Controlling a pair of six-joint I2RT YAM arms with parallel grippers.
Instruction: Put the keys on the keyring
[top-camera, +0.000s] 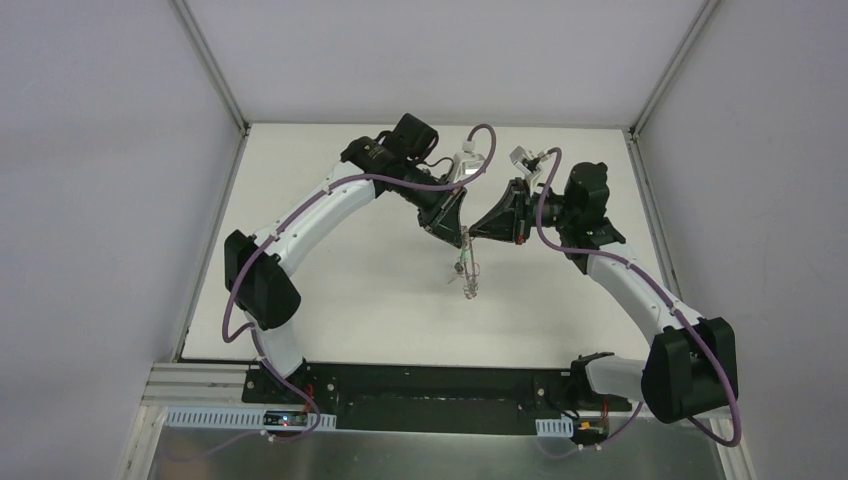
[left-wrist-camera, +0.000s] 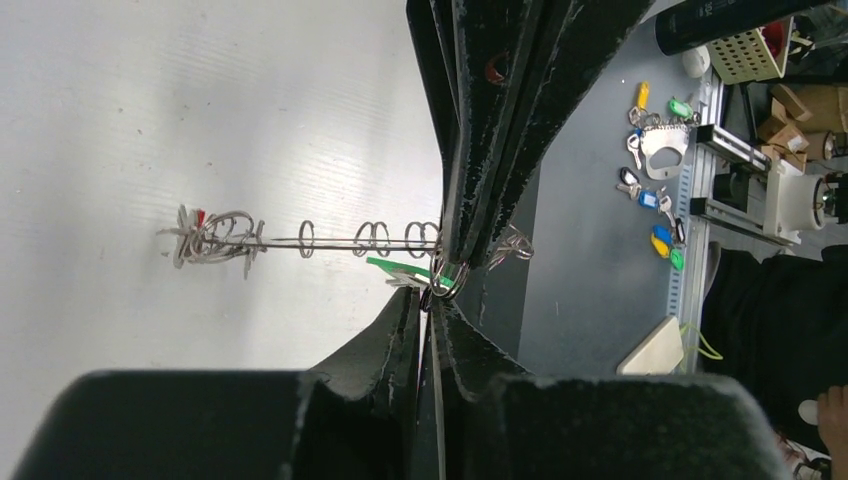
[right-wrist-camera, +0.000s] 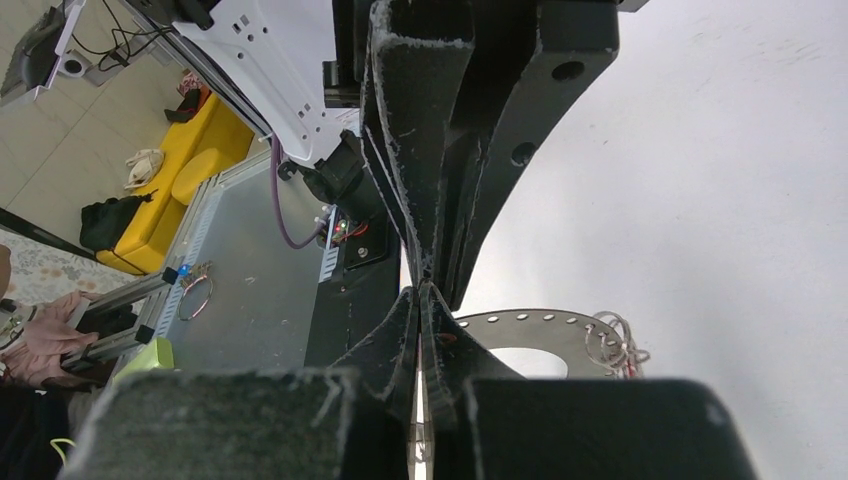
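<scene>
keyring (right-wrist-camera: 530, 330) | rim in right hand (right-wrist-camera: 420, 292) | green key (left-wrist-camera: 395, 266) in left hand (left-wrist-camera: 432, 295)

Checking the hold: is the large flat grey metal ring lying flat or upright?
Upright: the grey metal keyring shows edge-on from above, pinched by the right gripper.

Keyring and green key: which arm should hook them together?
Probably the left arm. Its shut jaws seem to pinch the green-headed silver key right at the rim of the large flat grey metal keyring, which the right arm clamps steady.
</scene>
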